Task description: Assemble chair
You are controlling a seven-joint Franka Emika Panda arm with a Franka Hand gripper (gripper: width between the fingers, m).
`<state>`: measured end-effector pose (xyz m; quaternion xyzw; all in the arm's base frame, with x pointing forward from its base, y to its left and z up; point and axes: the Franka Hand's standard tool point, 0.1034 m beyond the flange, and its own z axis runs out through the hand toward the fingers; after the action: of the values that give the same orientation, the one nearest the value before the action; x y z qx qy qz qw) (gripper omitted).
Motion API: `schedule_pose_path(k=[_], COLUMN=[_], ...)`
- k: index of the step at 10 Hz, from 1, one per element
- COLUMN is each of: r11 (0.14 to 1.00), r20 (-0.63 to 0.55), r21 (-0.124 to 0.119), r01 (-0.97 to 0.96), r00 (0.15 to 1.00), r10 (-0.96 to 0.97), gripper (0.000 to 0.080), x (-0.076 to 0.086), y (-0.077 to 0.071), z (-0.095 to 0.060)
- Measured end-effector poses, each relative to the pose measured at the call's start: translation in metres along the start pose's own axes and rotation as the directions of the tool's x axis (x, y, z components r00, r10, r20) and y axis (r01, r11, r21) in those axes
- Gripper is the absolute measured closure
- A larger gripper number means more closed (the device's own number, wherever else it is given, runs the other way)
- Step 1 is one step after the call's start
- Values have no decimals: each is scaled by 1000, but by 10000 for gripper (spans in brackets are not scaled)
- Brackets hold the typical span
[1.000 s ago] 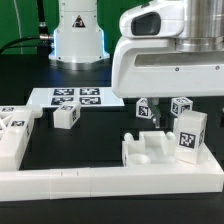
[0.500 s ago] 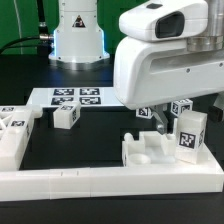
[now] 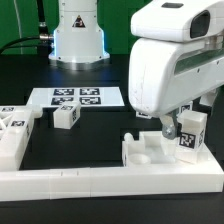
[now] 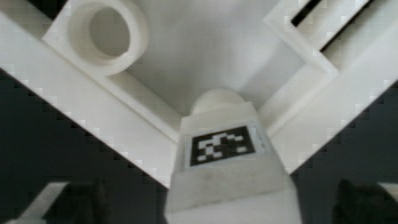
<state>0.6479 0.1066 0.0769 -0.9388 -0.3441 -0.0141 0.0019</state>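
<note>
An upright white chair block with a tag (image 3: 190, 135) stands at the exterior view's right, beside a notched white chair block (image 3: 148, 150). My gripper (image 3: 172, 127) is mostly hidden under the arm, right by the upright block. In the wrist view the tagged block (image 4: 222, 150) stands between my dark fingers (image 4: 54, 203), with a gap on each side, so the gripper (image 4: 222, 208) is open around it. The part with a round hole (image 4: 103, 38) lies beyond. A small tagged cube (image 3: 66, 116) and a tagged slab (image 3: 12, 135) lie at the left.
The long white L-shaped rail (image 3: 100, 182) runs along the front, with the notched block against it. The marker board (image 3: 75, 98) lies flat at the back. The arm's base (image 3: 80, 35) stands behind it. The arm's body hides the back right.
The arm has turned in place above the upright tagged block. It now partly hides the two small tagged cubes seen behind it earlier.
</note>
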Motion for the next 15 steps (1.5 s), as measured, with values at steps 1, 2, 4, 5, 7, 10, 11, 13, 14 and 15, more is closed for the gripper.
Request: schedule_pose_path(k=[1,2,4,5,7,10,11,13,14,15], r11=[1000,1000,1000,1000,974,826,780,641,536,477], r20=[0,0,0,0,-2,5,8,15,16,20], r21=[0,0,1,1,13,35,41,43,43,43], r01=[1,-2,-27,-27,-227,-562,-625,-767,-843,-878], r00=[1000,1000,1000,1000,974,827,780,642,537,478], r10=[-1,2,27,27,227,563,625,767,843,878], gripper=[279,414,510,510,510,510,510,509,509,509], x=[0,0,0,0,-1,0,0,1,1,1], y=[0,0,0,0,1,-2,-2,-3,-3,-3], z=[0,0,0,0,1,1,2,3,3,3])
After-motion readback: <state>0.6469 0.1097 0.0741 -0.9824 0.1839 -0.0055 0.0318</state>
